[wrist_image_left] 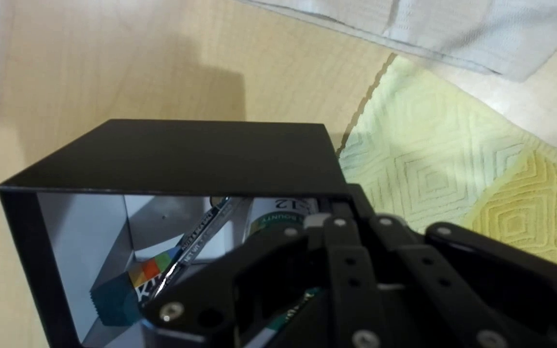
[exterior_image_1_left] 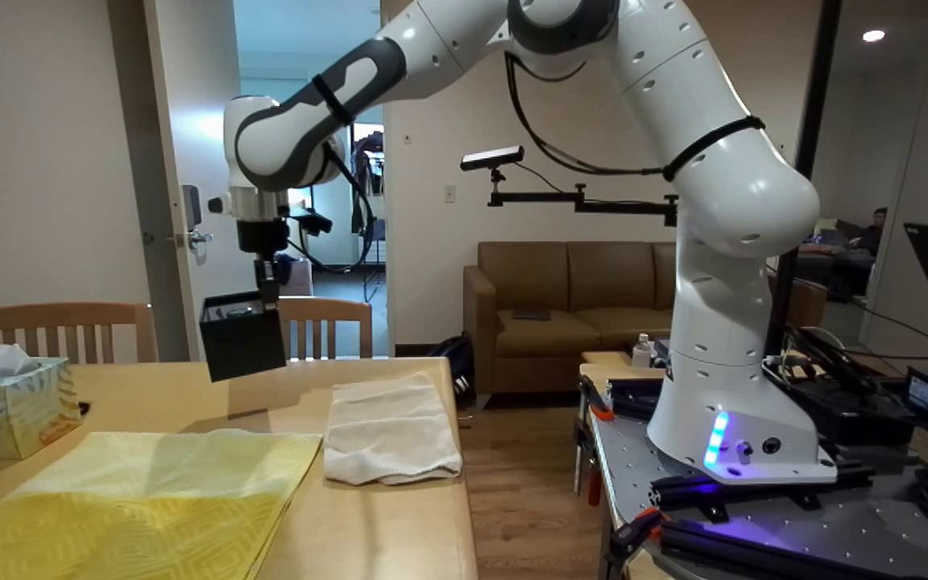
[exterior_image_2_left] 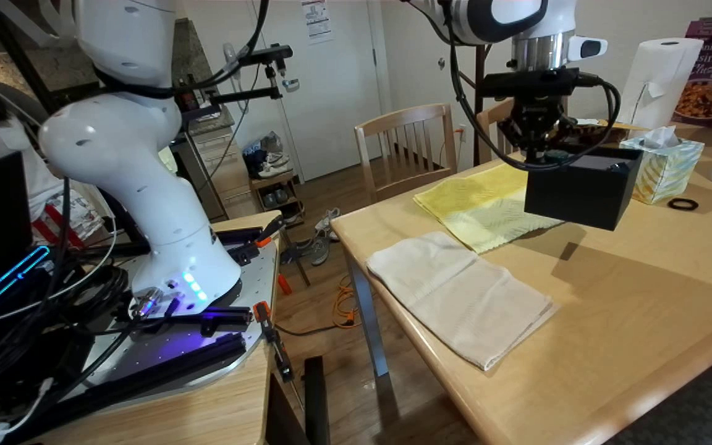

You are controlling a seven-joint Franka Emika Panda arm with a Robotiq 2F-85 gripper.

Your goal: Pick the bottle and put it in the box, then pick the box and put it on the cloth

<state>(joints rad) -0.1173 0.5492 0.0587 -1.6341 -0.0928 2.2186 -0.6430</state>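
The black box (exterior_image_1_left: 242, 342) hangs tilted above the table, also in an exterior view (exterior_image_2_left: 578, 194) and the wrist view (wrist_image_left: 177, 157). My gripper (exterior_image_1_left: 268, 294) is shut on one side wall of the box; its fingers also show in the wrist view (wrist_image_left: 351, 217). A bottle (wrist_image_left: 281, 212) with a white and green label is inside the box, partly hidden by a finger; its cap cannot be made out. A colourful wrapper (wrist_image_left: 150, 270) also lies inside. The cream cloth (exterior_image_1_left: 390, 431) lies folded near the table edge, also in an exterior view (exterior_image_2_left: 461, 296) and the wrist view (wrist_image_left: 462, 29).
A yellow cloth (exterior_image_1_left: 150, 499) lies beside the cream cloth. A tissue box (exterior_image_1_left: 17, 403) stands on the table, with a black ring (exterior_image_2_left: 682, 204) near it. A paper towel roll (exterior_image_2_left: 659, 80) and a cereal box (exterior_image_2_left: 711, 86) stand farther back. Chairs (exterior_image_2_left: 405, 148) stand around the table.
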